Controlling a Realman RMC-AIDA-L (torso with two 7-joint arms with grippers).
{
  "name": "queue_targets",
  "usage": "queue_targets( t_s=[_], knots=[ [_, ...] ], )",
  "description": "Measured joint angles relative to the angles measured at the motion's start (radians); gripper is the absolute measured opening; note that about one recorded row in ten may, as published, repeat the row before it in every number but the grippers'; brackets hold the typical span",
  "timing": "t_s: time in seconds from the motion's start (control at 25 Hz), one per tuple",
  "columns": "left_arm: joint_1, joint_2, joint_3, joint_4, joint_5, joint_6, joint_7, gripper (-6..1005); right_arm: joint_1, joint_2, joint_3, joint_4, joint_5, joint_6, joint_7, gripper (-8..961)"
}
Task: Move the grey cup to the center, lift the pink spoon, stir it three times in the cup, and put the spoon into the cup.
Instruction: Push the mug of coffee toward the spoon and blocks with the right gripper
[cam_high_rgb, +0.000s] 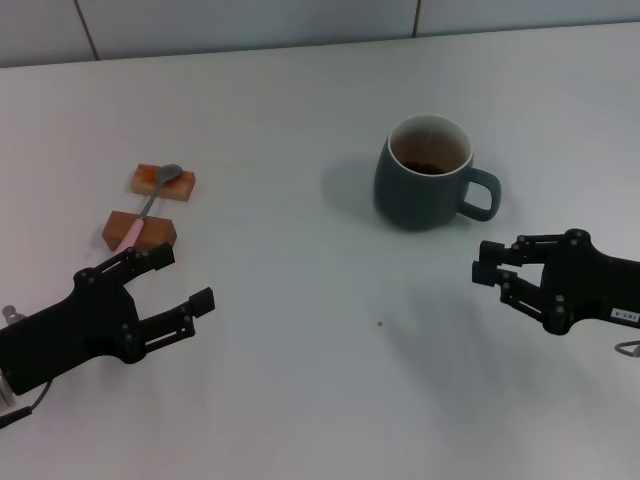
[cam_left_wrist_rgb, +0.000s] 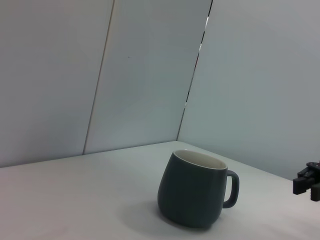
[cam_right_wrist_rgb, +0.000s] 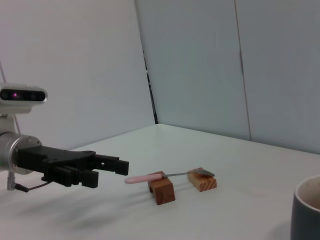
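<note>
the rounded dark blue-grey ceramic mug stands upright on the white table, to the right of the middle and toward the far side. its loop handle points right and a little near. the inner wall is pale and a dark brown patch lies at the bottom. in the left wrist view the same mug shows from the side, handle turned toward the right gripper, which shows only in part at the edge.

the slim spoon with the pale pink handle and grey metal bowl lies far over on the left side. it bridges two small brown wooden blocks: the bowl rests on the farther block, the handle crosses the nearer block. the right wrist view shows the spoon held clear of the table on these blocks, handle end sticking out past the nearer block.

the black left gripper hovers just near of the nearer block, its fingers spread wide with nothing between them; one fingertip sits close beside the spoon's handle end, whether touching cannot be told. the black right gripper hangs near and right of the mug, below the handle, apart from it, fingers a narrow gap apart and empty.
</note>
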Motion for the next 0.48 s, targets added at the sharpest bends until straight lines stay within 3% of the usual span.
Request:
queue_targets(
  t_s=[0.28, 0.48],
  knots=[
    [-0.001, -0.001, 0.0, -0.001, 0.0, 0.0, 0.0, 841, -0.004, 0.01, 0.091, -0.013, 0.001, -0.003, -0.007, 252],
    [-0.001, -0.002, 0.0, 0.002, 0.0, 0.0, 0.0, 841, -0.004, 0.036, 0.257, -0.045, 0.003, 0.009, -0.035, 111]
  ],
)
